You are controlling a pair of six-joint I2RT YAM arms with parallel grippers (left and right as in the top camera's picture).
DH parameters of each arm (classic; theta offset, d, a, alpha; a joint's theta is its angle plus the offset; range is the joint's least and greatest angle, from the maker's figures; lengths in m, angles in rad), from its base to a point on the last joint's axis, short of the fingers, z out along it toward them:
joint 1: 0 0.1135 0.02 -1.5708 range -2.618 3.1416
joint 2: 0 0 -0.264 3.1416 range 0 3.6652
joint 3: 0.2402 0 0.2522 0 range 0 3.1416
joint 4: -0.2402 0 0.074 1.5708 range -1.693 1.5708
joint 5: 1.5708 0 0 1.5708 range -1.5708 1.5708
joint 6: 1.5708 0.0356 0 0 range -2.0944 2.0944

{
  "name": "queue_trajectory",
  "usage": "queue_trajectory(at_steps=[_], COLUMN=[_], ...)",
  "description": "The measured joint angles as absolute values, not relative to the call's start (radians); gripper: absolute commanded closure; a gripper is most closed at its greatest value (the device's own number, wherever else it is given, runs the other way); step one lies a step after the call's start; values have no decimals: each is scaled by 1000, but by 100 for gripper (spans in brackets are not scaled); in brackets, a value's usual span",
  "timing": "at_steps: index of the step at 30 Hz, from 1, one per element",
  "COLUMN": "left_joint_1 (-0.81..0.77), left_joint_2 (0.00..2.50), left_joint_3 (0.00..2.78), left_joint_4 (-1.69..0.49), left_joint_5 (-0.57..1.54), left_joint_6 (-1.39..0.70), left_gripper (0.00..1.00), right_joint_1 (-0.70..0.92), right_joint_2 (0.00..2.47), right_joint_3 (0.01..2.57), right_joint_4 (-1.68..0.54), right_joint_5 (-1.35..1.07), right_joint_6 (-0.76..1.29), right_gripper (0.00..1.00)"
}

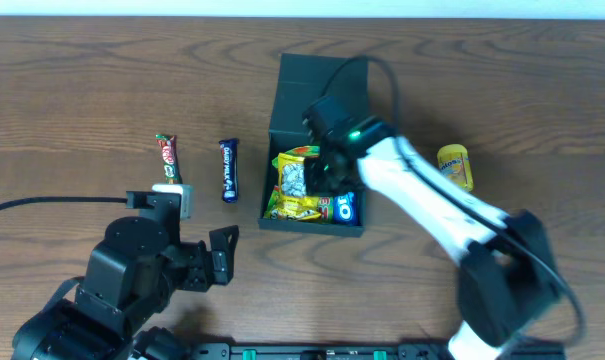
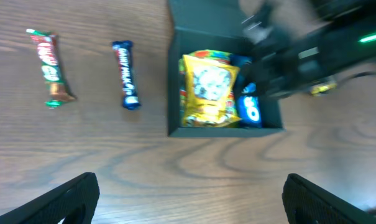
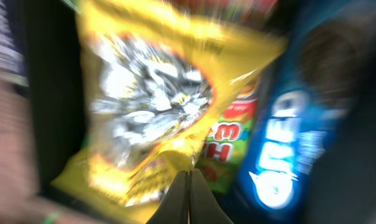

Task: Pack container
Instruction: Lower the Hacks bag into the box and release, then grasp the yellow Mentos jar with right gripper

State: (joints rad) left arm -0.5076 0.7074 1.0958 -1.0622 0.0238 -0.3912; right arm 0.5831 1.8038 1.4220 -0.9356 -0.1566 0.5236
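A: Where do we see the container (image 1: 304,85)?
B: In the middle of the overhead frame, on the table (image 1: 102,80), with its flap lid open toward the top edge. Inside it we make out a yellow packet (image 1: 294,182) and, in the lower right corner, a blue packet (image 1: 345,207).
A: And the right gripper (image 3: 189,194)?
B: It is down inside the container, just beside the yellow packet. In its wrist view we see the jaws pressed together, and we can see nothing between them.
A: The left gripper (image 2: 191,198)?
B: It hangs over bare table below the container, with its jaws wide apart.
A: What else do we count?
B: A red-and-green bar (image 1: 167,158) and a blue bar (image 1: 228,170) lie side by side left of the container. A yellow canister (image 1: 455,166) lies to its right.
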Motion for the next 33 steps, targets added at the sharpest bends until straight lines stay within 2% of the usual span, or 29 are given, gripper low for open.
queue_trajectory(at_steps=[1,3,5,10,20,24,33], left_joint_1=[-508,-507,-507,-508,-507,-508,-508], left_joint_2=[707,708,710,712,712,712,712], left_joint_3=[1091,1072,1059,1055,1055,1055,1055], left_joint_4=[-1062,-1063,-1067,-1066,-1066,-1066,-1066], left_joint_5=[14,-4,-12,-24,-31,-32,-35], left_joint_6=[-392,-392,-392,-392,-392,-392,-392], left_gripper=[5,5,5,5,5,5,5], right_joint_1=[570,540,511,397,74,36,30], right_joint_2=[1765,1665,1586,1534,1615,1670,1858], right_joint_3=[1431,1447,1460,1460,1323,1316,1314], right_joint_4=[-945,-980,-1021,-1095,-989,-932,-905], right_joint_5=[-145,-86,-14,138,194,157,158], right_joint_6=[521,500,491,477,412,331,244], right_gripper=[59,48,32,28,24,19,18])
